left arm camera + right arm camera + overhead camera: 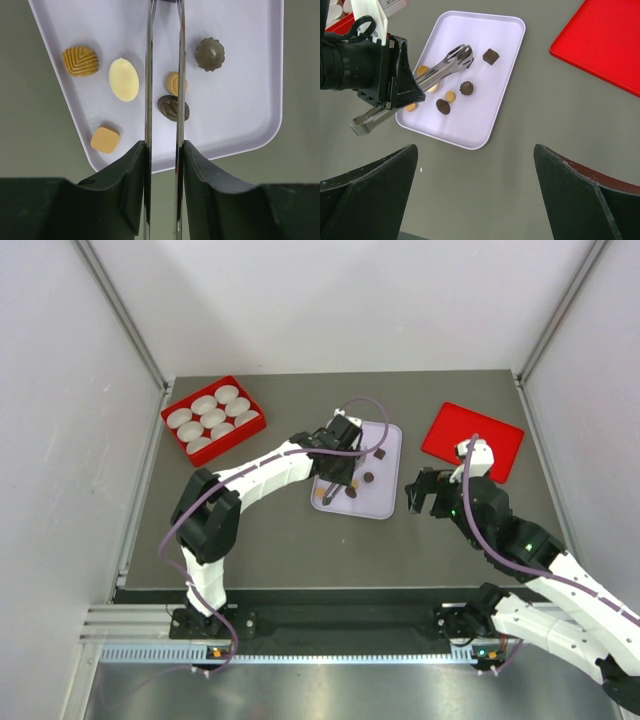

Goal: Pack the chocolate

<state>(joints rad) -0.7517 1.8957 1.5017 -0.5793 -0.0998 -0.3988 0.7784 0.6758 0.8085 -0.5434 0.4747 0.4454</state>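
PACKING BARELY BEGUN: Nearest me, my right gripper (pixel 475 200) hangs over the table (pixel 280 540) just off the right side of the lavender tray (pixel 485 30), jaws spread wide and holding nothing.

Over the tray, my left gripper (pixel 164 152) is clamped on a pair of metal tongs (pixel 442 64). Their blades stand narrowly apart above the tray's middle, and I cannot tell whether anything sits between the tips.

All the chocolate (pixel 210 54) I can count, seven pieces, lies loose on the tray.
- The dark oval (pixel 173 108) lies with its long axis roughly across the tray's width, partly under one blade.
- The pale oval (pixel 124 79) points roughly along the tray's length.
- The small caramel round (pixel 172 83) sits just beyond the dark oval.
- The caramel square (pixel 105 139) sits toward the tray's near corner.
- The dark square (pixel 491 56) lies toward the tray's far end.

Beyond the tray to the far left, the red box (pixel 197 395) holds white paper cups (pixel 213 417). None shows a piece from above, so I judge the whole load is left to move. The flat red lid (pixel 495 435) waits far right of the tray.
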